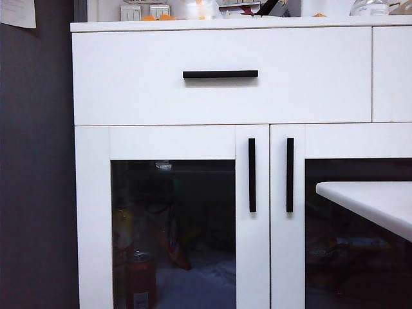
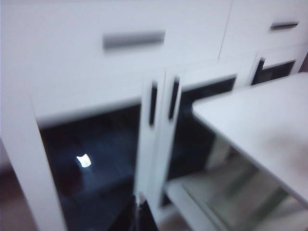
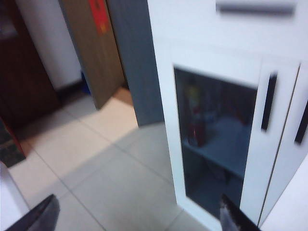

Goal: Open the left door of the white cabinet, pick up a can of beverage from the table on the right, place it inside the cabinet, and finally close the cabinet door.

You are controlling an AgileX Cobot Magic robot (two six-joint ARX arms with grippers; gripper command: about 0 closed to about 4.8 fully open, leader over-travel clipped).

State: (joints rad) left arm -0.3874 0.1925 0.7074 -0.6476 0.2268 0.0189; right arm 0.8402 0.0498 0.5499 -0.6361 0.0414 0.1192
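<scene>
- Right now I see the can of beverage (image 1: pixel 140 280) standing inside the white cabinet (image 1: pixel 219 96), behind the glass of the shut left door (image 1: pixel 172 219), low at its left side.
- My left gripper (image 2: pixel 139 216) is pulled back, facing the doors, jaws together and holding nothing; the can sits well beyond them.
- My right gripper (image 3: pixel 139 216) hangs over the floor tiles (image 3: pixel 96 163), jaws wide apart, empty.
- On the right, the table (image 1: pixel 373 199) corner juts out.

Right claw (image 3: pixel 137 214) black tapered fingers, left claw (image 2: pixel 139 211) dark
</scene>
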